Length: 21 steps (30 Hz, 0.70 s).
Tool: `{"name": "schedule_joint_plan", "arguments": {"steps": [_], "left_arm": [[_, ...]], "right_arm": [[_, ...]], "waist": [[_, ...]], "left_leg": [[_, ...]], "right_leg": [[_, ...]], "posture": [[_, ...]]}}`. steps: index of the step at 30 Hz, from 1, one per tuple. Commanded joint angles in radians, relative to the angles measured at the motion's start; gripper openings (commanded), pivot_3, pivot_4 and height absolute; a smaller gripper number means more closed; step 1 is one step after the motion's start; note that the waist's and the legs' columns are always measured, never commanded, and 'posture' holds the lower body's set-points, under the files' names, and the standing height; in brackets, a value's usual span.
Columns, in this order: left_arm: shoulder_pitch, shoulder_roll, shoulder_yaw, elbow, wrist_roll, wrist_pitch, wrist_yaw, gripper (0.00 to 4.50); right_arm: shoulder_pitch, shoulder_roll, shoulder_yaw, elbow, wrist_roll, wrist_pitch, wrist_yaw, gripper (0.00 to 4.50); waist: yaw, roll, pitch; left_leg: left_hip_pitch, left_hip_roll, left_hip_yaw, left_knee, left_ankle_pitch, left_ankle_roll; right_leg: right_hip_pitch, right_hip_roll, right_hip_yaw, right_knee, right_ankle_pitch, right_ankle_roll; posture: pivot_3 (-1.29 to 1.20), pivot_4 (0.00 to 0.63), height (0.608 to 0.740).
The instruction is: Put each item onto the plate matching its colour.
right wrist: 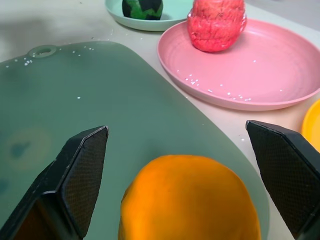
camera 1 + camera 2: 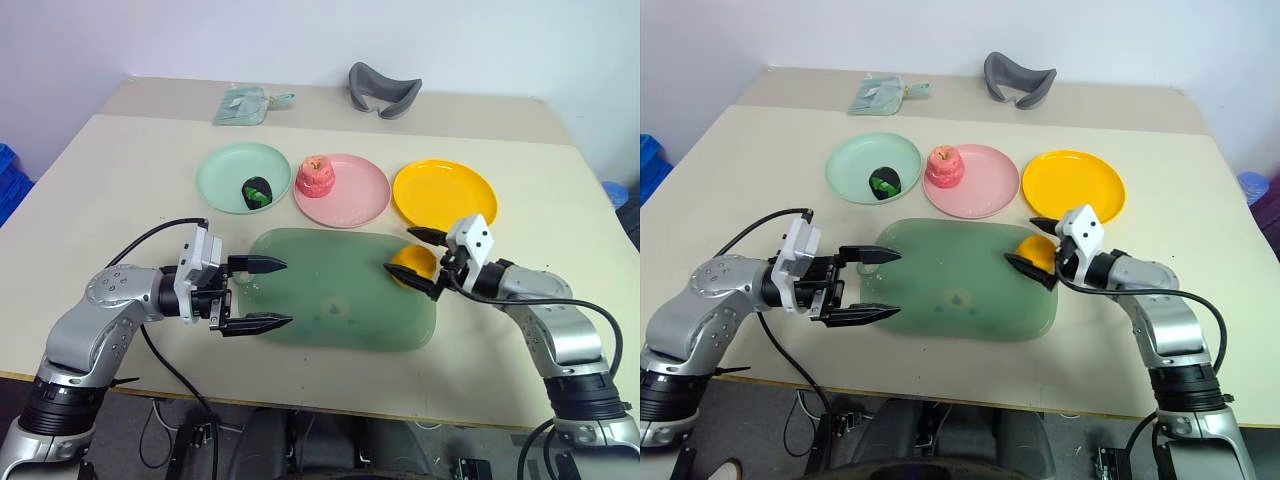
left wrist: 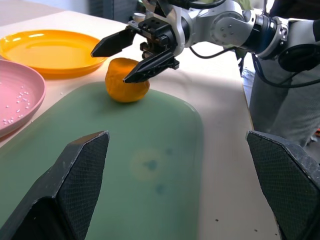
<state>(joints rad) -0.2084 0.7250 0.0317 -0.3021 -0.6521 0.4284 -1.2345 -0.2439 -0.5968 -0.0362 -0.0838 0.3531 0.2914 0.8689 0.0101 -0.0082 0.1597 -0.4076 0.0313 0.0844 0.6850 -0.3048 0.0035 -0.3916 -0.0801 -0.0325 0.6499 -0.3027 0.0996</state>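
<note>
The left end effector (image 2: 268, 294) sits at lower left of the frame, fingers spread wide, pointing toward the centre. The right end effector (image 2: 420, 264), at right of centre, is likewise spread wide and points leftward, its arm bent up from the lower right corner.

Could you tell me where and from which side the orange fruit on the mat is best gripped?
Probably across its widest middle, from the mat's right edge, where the open right hand already has a finger either side. The orange fruit is round and smooth, so a grip off its middle could slip. It sits on the green mat, with the yellow plate just beyond.
</note>
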Motion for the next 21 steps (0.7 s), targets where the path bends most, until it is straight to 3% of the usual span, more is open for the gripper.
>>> {"name": "schedule_joint_plan", "arguments": {"steps": [1, 10, 15, 21], "left_arm": [[0.005, 0.005, 0.021, -0.038, -0.021, 0.001, 0.005, 4.50], [0.009, 0.005, 0.019, -0.040, -0.020, 0.000, 0.010, 4.50], [0.015, 0.003, 0.022, -0.042, -0.020, -0.001, 0.016, 4.50], [0.029, -0.007, 0.042, -0.050, -0.034, 0.004, 0.051, 4.50]], "right_arm": [[-0.001, 0.001, 0.000, -0.005, -0.005, -0.002, -0.001, 4.49], [0.027, -0.008, 0.005, 0.029, -0.012, -0.016, 0.024, 4.49], [0.017, 0.001, -0.001, 0.041, -0.011, -0.036, 0.025, 2.90], [-0.082, 0.039, -0.016, 0.061, 0.007, -0.056, 0.003, 2.86]], "waist": [[0.000, 0.000, 0.000], [0.000, 0.000, 0.000], [0.000, 0.000, 0.000], [-0.002, 0.000, 0.000]], "left_leg": [[0.000, 0.000, 0.000, 0.000, 0.000, 0.000], [0.000, 0.000, 0.000, 0.000, 0.000, 0.000], [0.000, 0.000, 0.000, 0.000, 0.000, 0.000], [0.000, 0.000, 0.000, 0.000, 0.000, 0.000]], "right_leg": [[0.000, 0.000, 0.000, 0.000, 0.000, 0.000], [0.000, 0.000, 0.000, 0.000, 0.000, 0.000], [0.000, 0.000, 0.000, 0.000, 0.000, 0.000], [0.000, 0.000, 0.000, 0.000, 0.000, 0.000]], "posture": [[0.00, 0.150, 0.740], [0.00, 0.150, 0.740], [0.00, 0.150, 0.740], [0.00, 0.150, 0.740]]}}
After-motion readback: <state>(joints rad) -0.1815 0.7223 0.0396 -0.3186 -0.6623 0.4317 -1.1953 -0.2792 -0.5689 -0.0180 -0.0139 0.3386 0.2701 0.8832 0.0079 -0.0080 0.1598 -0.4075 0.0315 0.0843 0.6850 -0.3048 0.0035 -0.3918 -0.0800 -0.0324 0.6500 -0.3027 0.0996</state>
